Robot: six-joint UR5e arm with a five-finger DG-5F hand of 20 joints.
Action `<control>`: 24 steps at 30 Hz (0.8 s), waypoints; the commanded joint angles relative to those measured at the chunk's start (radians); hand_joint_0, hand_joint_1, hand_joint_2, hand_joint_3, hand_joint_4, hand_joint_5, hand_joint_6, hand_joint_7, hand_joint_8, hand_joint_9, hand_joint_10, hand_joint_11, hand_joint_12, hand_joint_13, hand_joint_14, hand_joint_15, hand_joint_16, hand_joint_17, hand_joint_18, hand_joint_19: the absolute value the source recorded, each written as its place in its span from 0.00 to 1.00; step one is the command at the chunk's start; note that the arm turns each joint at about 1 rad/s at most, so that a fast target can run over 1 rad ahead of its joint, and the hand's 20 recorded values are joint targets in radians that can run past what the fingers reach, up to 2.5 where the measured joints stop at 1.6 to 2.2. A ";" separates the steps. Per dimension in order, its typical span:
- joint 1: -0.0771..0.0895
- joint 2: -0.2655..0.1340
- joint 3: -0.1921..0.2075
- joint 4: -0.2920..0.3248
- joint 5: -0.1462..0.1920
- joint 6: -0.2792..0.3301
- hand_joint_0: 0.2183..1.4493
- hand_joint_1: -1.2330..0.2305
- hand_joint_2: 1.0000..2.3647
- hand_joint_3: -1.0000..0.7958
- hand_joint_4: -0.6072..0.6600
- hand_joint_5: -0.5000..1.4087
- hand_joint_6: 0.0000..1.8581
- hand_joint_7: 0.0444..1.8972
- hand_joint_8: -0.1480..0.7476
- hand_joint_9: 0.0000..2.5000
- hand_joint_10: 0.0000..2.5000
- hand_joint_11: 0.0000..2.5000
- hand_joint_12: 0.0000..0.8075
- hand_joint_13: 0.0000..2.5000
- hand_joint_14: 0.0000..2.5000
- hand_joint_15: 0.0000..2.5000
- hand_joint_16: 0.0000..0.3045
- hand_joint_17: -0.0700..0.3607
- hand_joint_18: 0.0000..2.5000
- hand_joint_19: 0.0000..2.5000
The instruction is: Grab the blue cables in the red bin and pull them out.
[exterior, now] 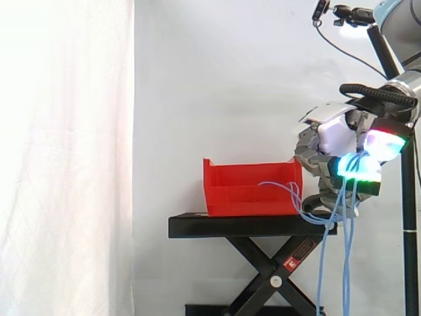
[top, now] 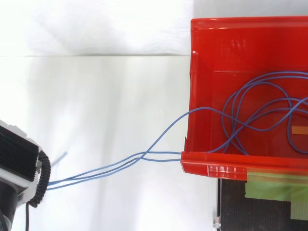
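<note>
Blue cables (top: 163, 153): most of their length lies in loose loops on the floor of the red bin (exterior: 250, 181); some strands run out over the end nearest the hand.
Hand (exterior: 332, 138): it hangs well clear of the black stand (exterior: 250, 226), off to the side of the bin, with its fingers curled round the strands.
Slack: in the side view, 3 lengths hang from the hand towards the floor.
Key relation: the bin lies straight across from the hand, and the strands run between them in a long, shallow line.
Judged next move: pull further away from the bin along that line.
Risk: the loops may snag on the wall and drag the bin.
</note>
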 commanded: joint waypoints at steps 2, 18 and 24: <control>0.000 0.000 0.000 -0.020 0.000 0.000 0.56 0.22 0.00 0.00 0.48 0.63 0.71 0.27 0.42 0.51 0.01 0.61 0.42 0.47 0.01 0.54 0.15 0.40 0.35 0.31; 0.000 0.000 0.001 -0.048 0.000 -0.033 0.56 0.22 0.00 0.00 0.49 0.63 0.71 0.26 0.45 0.47 0.01 0.51 0.39 0.36 0.01 0.27 0.11 0.34 0.30 0.22; 0.000 0.000 0.001 -0.048 0.000 -0.039 0.57 0.22 0.00 0.00 0.49 0.63 0.70 0.26 0.47 0.47 0.01 0.48 0.35 0.35 0.01 0.19 0.10 0.31 0.28 0.19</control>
